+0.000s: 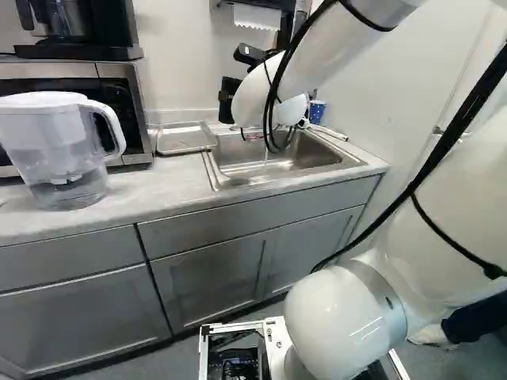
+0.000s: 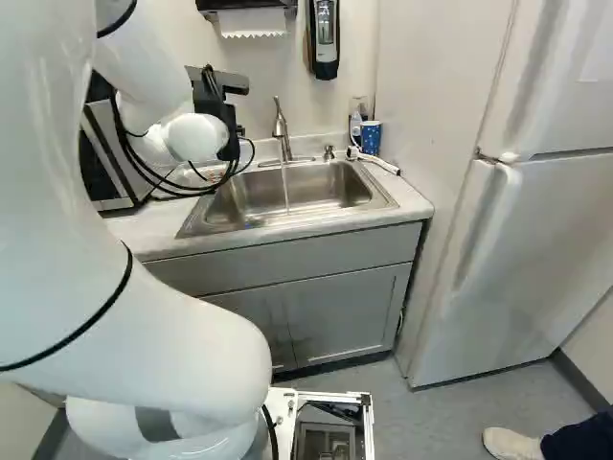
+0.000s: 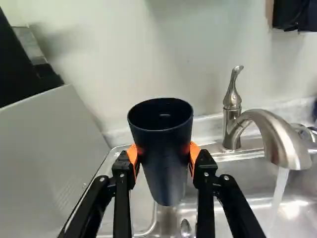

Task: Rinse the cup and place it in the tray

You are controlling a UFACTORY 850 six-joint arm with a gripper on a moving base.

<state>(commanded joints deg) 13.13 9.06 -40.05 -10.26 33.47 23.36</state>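
Left to right, as in the left base view:

Pitcher (image 1: 59, 150), clear, white-lidded, holding some liquid; on the counter (image 1: 119, 198). Cut off at the view's edge.

Microwave (image 1: 131, 75), steel-framed, bearing a black appliance (image 1: 79, 52); both cut off.

Tray (image 1: 186, 138), shallow, metal, flat on the counter beside the sink; so placed, presumably, to take a wet cup with little carrying. Lost behind the arm in the right base view.

Cup (image 3: 166, 168), one, dark, tapered. Held clear of tray and counter, mouth up, near the tray and the sink's edge, apart from the water. Upright carriage would suit filling or setting down on its base; pouring out would need a tilt. Inner floor too dark to read: a small gleam shows, water or not I cannot tell, nor whether rinsing is done.

Pincer (image 3: 164, 152), closed on the cup, an orange pad to either side of the wall; a side grip, likely chosen to leave rim and base free.

Sink (image 2: 287, 192), steel basin, set in the counter.

Tap (image 3: 272, 134), brushed metal, water (image 3: 279, 193) running, presumably for the rinse. Largely masked by the arm in the left base view.

Patterned cup (image 2: 371, 138), blue, beyond the sink, beside a small bottle (image 2: 355, 125), contents unreadable.
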